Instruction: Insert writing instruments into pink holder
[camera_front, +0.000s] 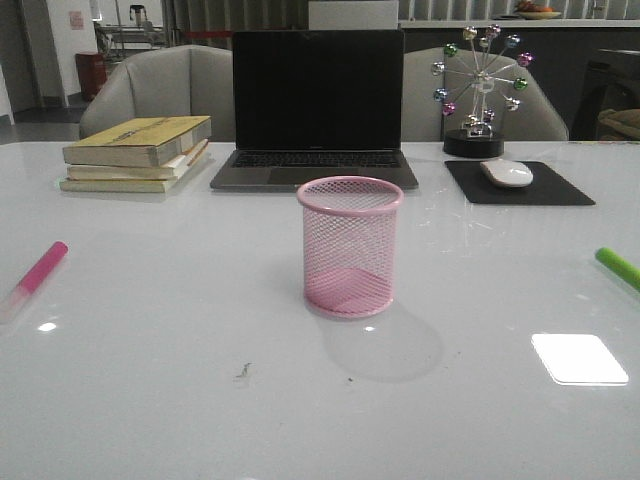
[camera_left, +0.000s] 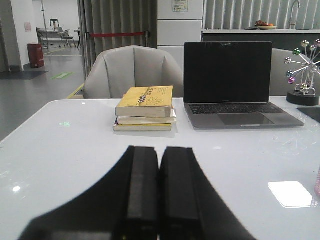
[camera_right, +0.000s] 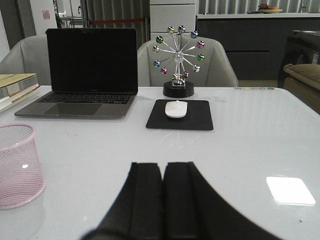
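front view, near to far: my left end effector (camera_left: 159, 192) and right end effector (camera_right: 164, 197) are both clenched on nothing. the pink marker (camera_front: 35, 279) lies flat at the table's (camera_front: 200, 400) left edge, nearer my left arm, long axis angled away; the green marker (camera_front: 618, 267) lies at the right edge. the pink holder (camera_front: 350, 246) stands upright and empty between them.

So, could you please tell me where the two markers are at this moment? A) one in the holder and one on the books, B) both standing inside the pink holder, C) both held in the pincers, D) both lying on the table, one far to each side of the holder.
D: the pink holder stands empty, with the pink marker lying on the table far to its left and the green marker far to its right.
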